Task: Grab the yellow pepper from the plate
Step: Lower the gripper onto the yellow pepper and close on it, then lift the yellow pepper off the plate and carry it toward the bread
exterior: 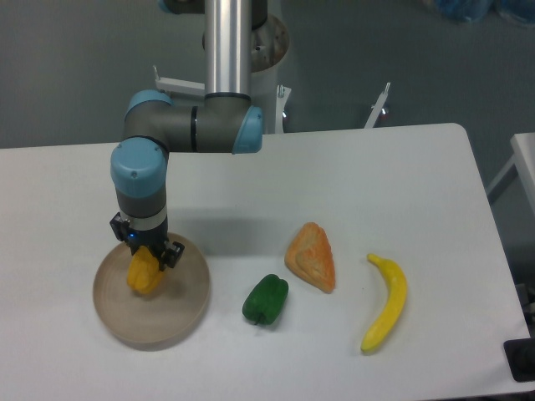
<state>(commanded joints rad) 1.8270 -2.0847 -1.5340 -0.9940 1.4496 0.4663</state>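
Note:
The yellow pepper (145,274) sits on the left half of the round tan plate (180,313) at the table's front left. My gripper (146,261) comes straight down onto the pepper's top. Its dark fingers (173,251) hug the pepper on both sides and look closed on it. The fingertips themselves are hidden by the pepper and the wrist. The pepper still rests on the plate.
A green pepper (266,299) lies just right of the plate. An orange triangular wedge (312,256) and a yellow banana (386,302) lie further right. The arm's base column (230,42) stands at the table's back edge.

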